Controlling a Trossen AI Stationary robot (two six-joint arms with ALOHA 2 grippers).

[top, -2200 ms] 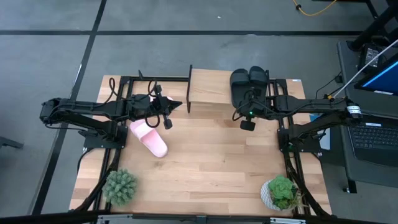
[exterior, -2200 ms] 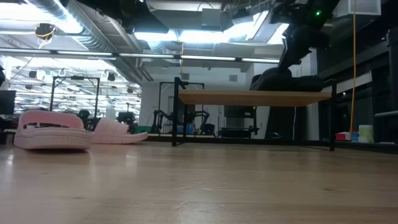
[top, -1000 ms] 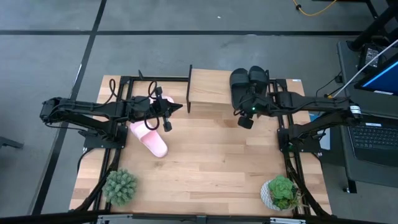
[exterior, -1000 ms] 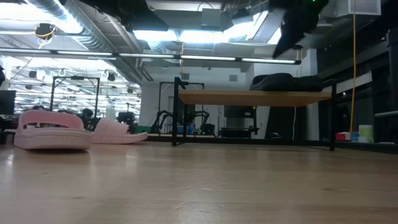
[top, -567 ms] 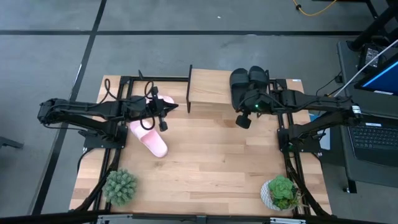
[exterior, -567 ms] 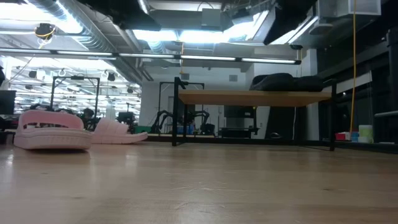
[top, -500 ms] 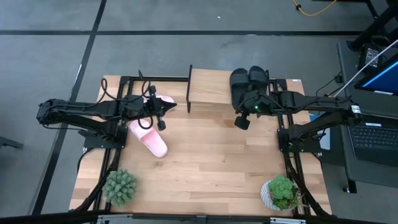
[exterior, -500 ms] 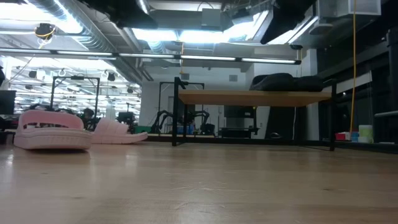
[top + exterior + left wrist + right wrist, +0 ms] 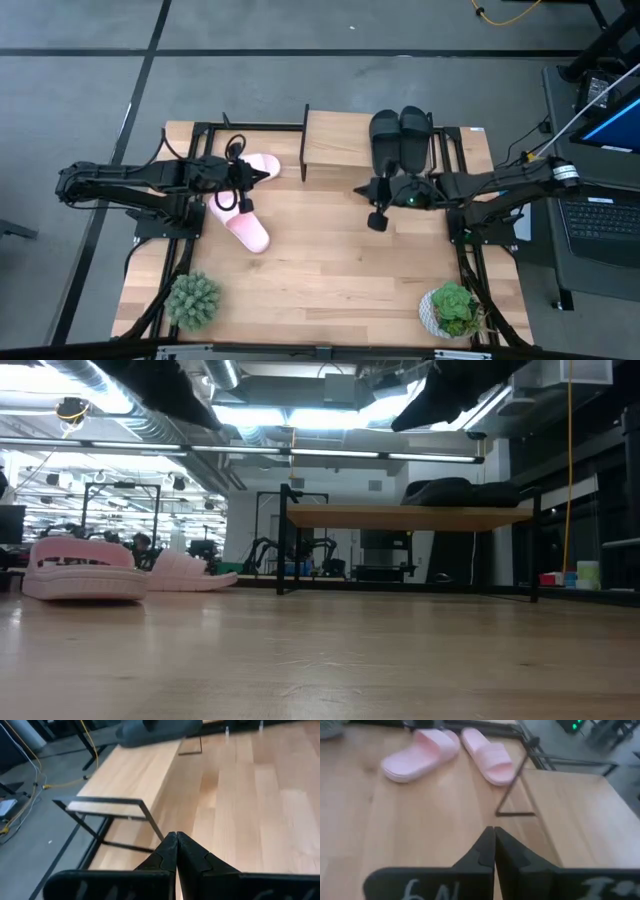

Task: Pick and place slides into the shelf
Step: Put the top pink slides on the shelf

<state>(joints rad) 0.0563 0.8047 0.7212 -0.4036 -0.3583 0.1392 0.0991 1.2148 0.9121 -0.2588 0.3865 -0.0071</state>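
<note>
Two black slides lie side by side on the right part of the shelf, also seen in the low view as black slides on the shelf top. Two pink slides lie flat on the table left of the shelf: one pink slide by the shelf's left frame, the other pink slide nearer. My left gripper hovers shut over the far pink slide, pointing at the shelf. My right gripper hovers shut just near of the shelf, pointing left toward the pink slides.
Two potted plants stand at the near corners: one plant at the left, one plant at the right. Black arm mounts and cables line both table sides. A laptop sits beyond the right edge. Bare wood spreads across the table's middle.
My right gripper has drawn away from the black slides on the shelf, moving toward the table's left and slightly toward the near edge, closing from slightly open to shut. My left gripper has pulled back toward the left edge, uncovering the far pink slide. No slide has moved.
</note>
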